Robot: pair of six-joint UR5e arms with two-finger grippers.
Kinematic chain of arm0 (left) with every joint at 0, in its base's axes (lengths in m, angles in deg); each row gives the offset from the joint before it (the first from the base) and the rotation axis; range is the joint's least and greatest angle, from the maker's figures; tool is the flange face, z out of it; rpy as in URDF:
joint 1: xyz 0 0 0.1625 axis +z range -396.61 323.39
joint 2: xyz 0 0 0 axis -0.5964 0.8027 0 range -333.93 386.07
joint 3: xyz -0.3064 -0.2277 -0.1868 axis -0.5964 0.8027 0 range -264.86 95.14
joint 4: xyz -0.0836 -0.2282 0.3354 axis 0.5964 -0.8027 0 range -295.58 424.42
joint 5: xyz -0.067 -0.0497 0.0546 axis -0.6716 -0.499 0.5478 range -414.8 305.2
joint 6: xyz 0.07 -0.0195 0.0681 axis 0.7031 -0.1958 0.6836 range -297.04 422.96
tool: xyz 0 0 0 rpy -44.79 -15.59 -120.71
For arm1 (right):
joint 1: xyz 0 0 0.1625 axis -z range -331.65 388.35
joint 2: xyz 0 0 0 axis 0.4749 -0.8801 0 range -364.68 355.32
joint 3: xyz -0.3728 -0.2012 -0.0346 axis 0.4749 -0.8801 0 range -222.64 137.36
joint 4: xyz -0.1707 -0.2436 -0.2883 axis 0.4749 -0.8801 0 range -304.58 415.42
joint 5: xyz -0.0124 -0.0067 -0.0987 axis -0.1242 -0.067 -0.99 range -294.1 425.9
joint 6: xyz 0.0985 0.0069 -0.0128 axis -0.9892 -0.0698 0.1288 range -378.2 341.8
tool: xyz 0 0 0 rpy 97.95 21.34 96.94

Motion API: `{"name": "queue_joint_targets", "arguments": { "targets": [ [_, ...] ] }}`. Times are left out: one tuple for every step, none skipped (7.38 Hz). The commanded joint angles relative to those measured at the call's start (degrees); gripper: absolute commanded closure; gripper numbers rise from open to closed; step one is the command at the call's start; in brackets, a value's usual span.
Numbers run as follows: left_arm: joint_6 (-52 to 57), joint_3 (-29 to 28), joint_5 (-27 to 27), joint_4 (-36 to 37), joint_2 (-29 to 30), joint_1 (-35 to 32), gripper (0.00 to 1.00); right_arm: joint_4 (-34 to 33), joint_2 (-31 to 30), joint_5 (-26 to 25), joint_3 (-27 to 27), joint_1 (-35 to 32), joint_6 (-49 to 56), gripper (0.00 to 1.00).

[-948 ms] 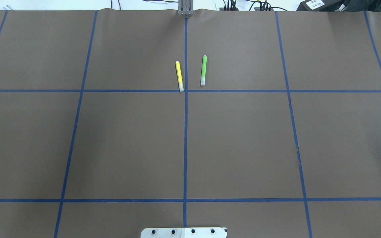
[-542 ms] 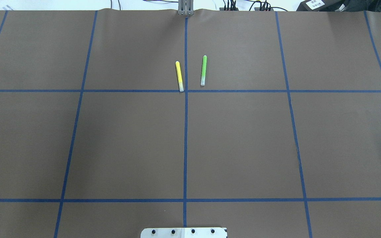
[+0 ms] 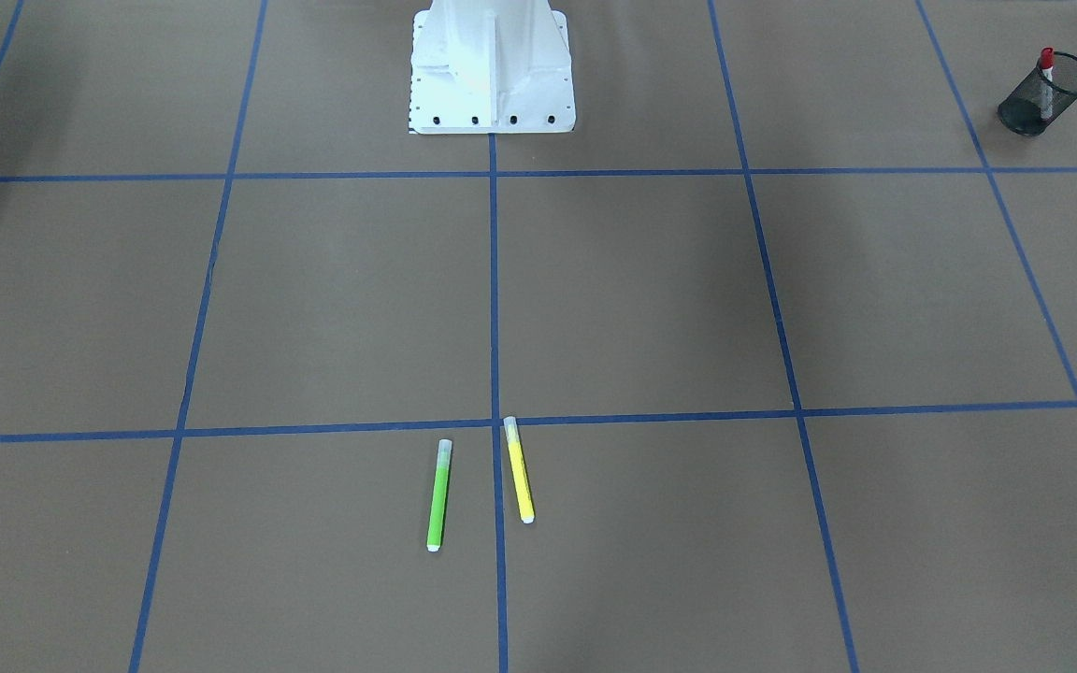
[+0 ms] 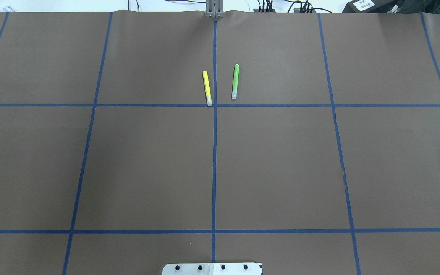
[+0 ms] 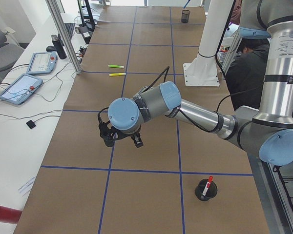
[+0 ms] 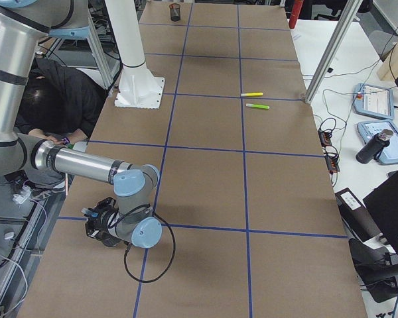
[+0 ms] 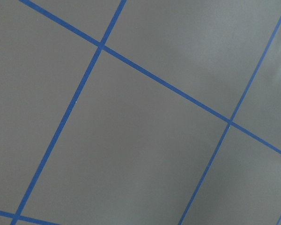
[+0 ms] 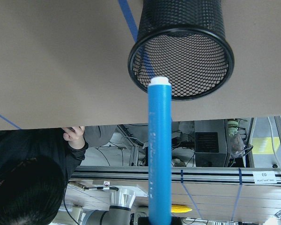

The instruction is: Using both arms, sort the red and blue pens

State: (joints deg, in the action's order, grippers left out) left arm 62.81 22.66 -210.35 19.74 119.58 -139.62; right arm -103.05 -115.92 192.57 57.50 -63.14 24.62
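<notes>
The blue pen [image 8: 159,150] hangs in my right gripper [image 8: 159,220], which is shut on its upper end. Its white tip points at the mouth of a black mesh cup [image 8: 182,61]. In the exterior right view my right gripper [image 6: 101,225] hovers low by the robot-side table edge. The red pen [image 3: 1046,75] stands in another black mesh cup [image 3: 1034,98], and it also shows from the left end as the red pen [image 5: 207,185]. My left gripper [image 5: 122,142] hangs over bare table, up-table of that cup; it is open.
A green marker [image 4: 235,81] and a yellow marker [image 4: 207,88] lie side by side near the far middle of the brown, blue-taped table. The white robot base [image 3: 492,65] stands at the robot-side edge. A person in dark clothes [image 6: 60,93] sits behind the robot.
</notes>
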Motion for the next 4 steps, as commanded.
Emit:
{"name": "queue_joint_targets", "arguments": {
  "targets": [
    [-1.87,0.93,-0.02,-0.06,0.18,0.0,0.0,-0.08,1.64,-0.11,-2.14,0.0,0.06,0.01],
    [-1.87,0.93,0.07,-0.06,0.27,0.0,0.0,0.09,1.56,-0.29,-2.49,0.0,0.24,0.01],
    [-1.95,0.85,0.07,-0.06,0.53,0.0,0.0,0.35,1.73,-0.38,-2.58,0.0,0.15,0.01],
    [-2.91,0.85,0.07,-0.23,0.53,0.0,0.0,0.44,3.38,-0.46,-2.58,0.0,0.15,0.01]
  ]
}}
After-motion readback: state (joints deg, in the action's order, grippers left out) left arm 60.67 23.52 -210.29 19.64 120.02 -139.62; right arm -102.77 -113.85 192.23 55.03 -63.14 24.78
